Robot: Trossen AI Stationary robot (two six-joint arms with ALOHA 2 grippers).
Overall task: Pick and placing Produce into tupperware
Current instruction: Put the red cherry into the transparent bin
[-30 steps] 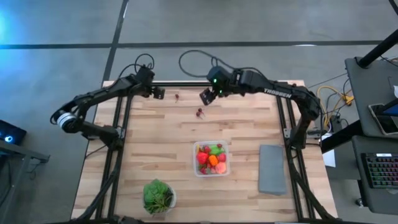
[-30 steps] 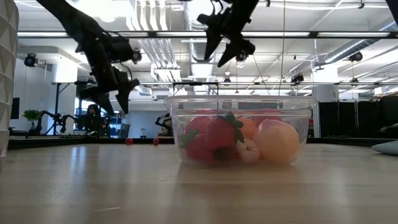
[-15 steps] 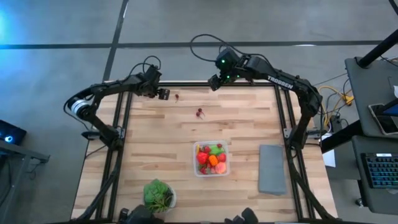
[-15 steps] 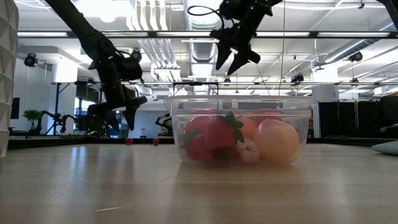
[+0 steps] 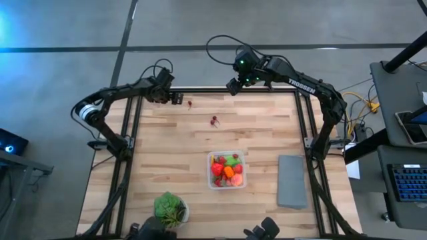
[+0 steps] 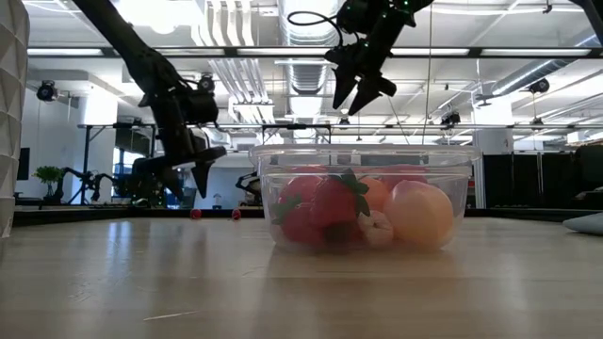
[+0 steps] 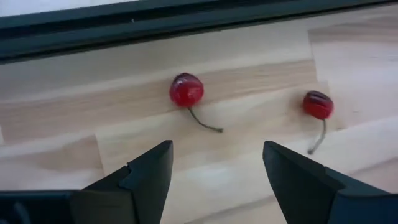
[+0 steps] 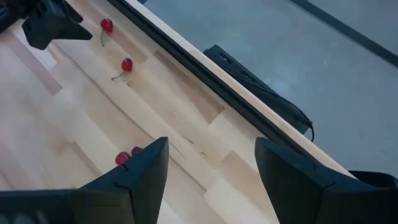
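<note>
While the left gripper (image 7: 214,180) hangs open over a cherry (image 7: 186,91), a careless close could roll it off the table edge (image 7: 155,22)

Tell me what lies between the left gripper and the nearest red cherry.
Only bare wooden table: the left wrist view shows the open left gripper apart from the small red stemmed cherry.

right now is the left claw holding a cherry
No, the left claw is open and empty, with both cherries lying on the wooden table beyond its fingers.
</note>
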